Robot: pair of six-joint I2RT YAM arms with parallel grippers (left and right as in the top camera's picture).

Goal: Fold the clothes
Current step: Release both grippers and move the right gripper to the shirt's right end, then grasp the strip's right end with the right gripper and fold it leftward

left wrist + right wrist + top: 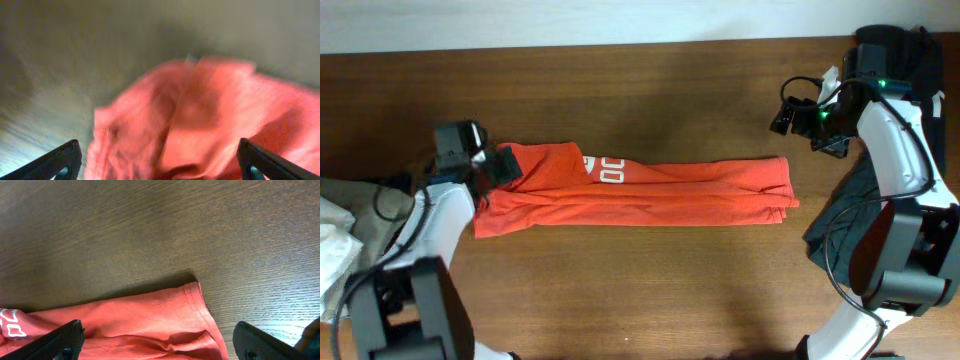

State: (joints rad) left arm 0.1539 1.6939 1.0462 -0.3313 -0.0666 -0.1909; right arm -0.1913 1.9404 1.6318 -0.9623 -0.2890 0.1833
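Both sets of jaws wide open, holding nothing. At left, left gripper [500, 165] over the end of the red-orange T-shirt [650, 195] (long band, mid-table); right gripper [796, 114] apart, beyond its right end. Lengthwise fold seemingly done; next, regrasp an end and carry it across.

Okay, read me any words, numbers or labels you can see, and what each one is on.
"00": white block characters on the red-orange T-shirt, partly folded under, so the reading is unsure.
Right wrist view: the same white block characters, cut off at the frame edge, unreadable.
Nothing else legible.
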